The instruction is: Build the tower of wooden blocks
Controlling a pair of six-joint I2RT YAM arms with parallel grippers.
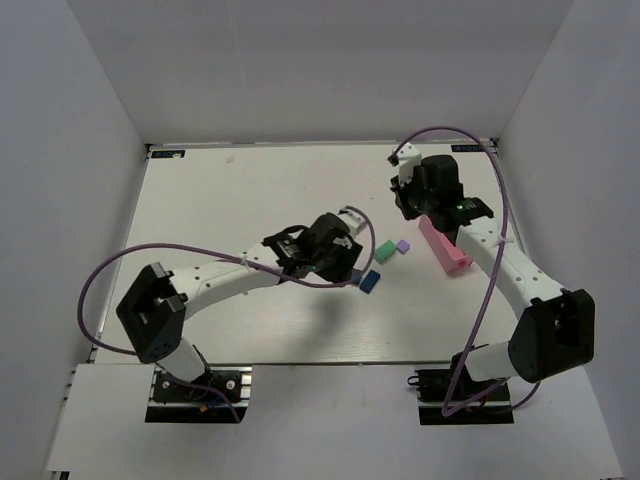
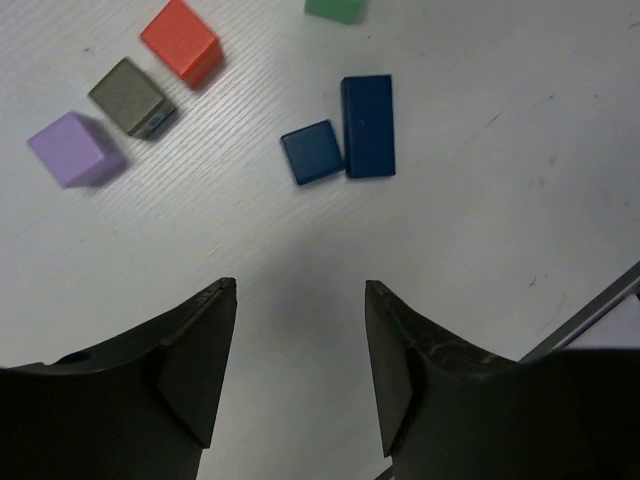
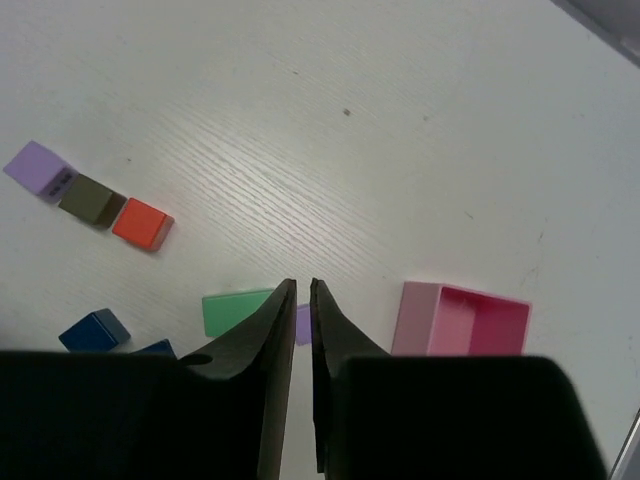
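Note:
No tower stands; the wood blocks lie loose on the white table. In the left wrist view I see a purple cube (image 2: pixel 75 148), a dark brown cube (image 2: pixel 132 97), a red cube (image 2: pixel 182 42), a blue cube (image 2: pixel 311 152), a blue brick (image 2: pixel 368 125) and the edge of a green block (image 2: pixel 335 8). My left gripper (image 2: pixel 300 285) is open and empty, hovering short of the blue pair. My right gripper (image 3: pixel 302 285) is shut and empty, above a green brick (image 3: pixel 238 312) and a small purple block (image 3: pixel 303 323). From above, the left gripper (image 1: pixel 345 255) hides several blocks.
The pink rectangular tray (image 1: pixel 443 245) lies right of the blocks, under my right arm; it also shows in the right wrist view (image 3: pixel 465 320), with nothing in the part I see. My right gripper (image 1: pixel 408 205) hangs behind it. White walls enclose the table on three sides.

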